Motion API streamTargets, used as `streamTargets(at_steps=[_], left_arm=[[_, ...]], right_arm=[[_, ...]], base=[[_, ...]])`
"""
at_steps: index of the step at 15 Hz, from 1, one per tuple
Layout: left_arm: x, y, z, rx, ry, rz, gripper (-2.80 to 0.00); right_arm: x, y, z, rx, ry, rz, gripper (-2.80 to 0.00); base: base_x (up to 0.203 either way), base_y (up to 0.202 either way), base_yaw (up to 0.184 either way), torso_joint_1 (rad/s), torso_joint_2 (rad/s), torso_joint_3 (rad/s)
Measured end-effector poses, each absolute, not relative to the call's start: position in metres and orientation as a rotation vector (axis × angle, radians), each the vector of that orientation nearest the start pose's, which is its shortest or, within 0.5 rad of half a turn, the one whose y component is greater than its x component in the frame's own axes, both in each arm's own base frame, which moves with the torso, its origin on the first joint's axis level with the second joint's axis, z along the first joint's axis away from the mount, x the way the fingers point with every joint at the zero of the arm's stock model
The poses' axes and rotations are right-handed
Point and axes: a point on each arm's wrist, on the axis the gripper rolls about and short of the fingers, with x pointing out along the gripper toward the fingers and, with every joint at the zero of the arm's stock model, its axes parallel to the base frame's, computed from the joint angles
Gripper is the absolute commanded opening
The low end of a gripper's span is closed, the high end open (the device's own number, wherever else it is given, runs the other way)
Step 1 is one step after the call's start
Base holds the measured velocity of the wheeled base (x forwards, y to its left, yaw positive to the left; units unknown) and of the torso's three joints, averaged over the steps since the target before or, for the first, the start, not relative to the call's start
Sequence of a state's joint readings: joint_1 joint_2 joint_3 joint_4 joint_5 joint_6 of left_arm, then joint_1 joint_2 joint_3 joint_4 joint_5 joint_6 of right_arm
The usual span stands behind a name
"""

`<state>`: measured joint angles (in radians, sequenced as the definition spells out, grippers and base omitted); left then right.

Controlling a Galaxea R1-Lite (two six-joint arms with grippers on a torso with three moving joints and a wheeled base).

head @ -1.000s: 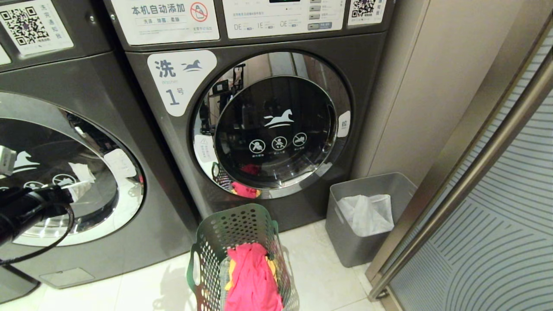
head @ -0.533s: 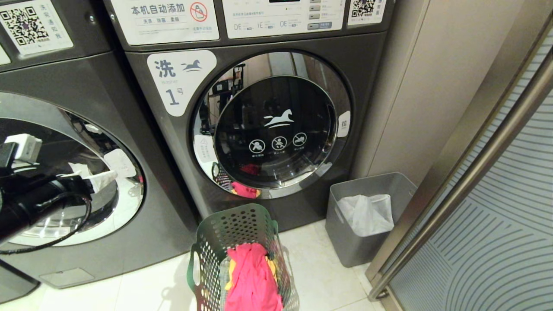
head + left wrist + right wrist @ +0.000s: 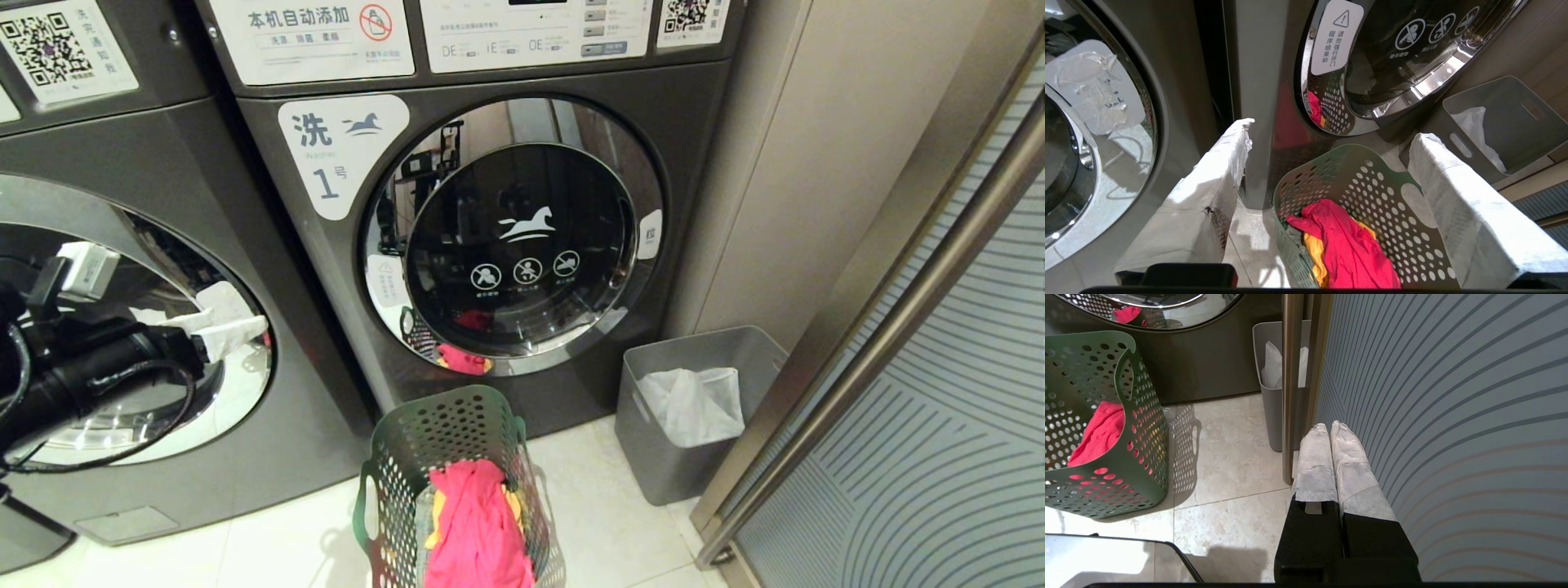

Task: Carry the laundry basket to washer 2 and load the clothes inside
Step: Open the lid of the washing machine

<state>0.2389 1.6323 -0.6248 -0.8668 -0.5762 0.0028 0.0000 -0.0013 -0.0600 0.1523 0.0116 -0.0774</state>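
The dark green laundry basket [image 3: 445, 437] stands on the floor in front of the washer labelled 1 [image 3: 343, 155]. It holds the clothes: a pink-red garment [image 3: 473, 523] over a yellow-orange one [image 3: 1314, 253]. A like machine [image 3: 163, 163] stands to the left; its number label is out of view, so I cannot tell whether it is washer 2. My left gripper [image 3: 224, 328] hangs open in front of that machine's door, above and left of the basket [image 3: 1392, 212], holding nothing. My right gripper [image 3: 1330, 426] is shut and empty, low beside the striped glass door, right of the basket [image 3: 1143, 428].
A plain grey bin [image 3: 653, 392] with a white sheet [image 3: 694, 400] stands right of the basket, against the wall. A glass door with a long metal handle [image 3: 898, 327] closes off the right side. Pale floor tiles [image 3: 1229, 457] lie between basket and bin.
My left arm has swung rightward across the left machine's door, bringing its open gripper closer to the basket. The basket, clothes and right arm have not moved.
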Motion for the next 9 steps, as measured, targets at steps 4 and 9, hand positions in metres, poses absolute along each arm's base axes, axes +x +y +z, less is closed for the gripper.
streamTargets(at_steps=[4,9], left_arm=[[0.281,0.055,0.181,-0.042,0.112,-0.339,0.00],[0.299,0.063,0.170,-0.009,0.136,-0.279,0.00]], right_arm=[[-0.028,0.000,0.076,-0.077,0.091,0.015,-2.80],[-0.028,0.000,0.076,-0.077,0.091,0.015,-2.80]], base=[[0.000,0.000,0.000,0.000,0.00,0.000],[0.000,0.000,0.000,0.000,0.00,0.000]])
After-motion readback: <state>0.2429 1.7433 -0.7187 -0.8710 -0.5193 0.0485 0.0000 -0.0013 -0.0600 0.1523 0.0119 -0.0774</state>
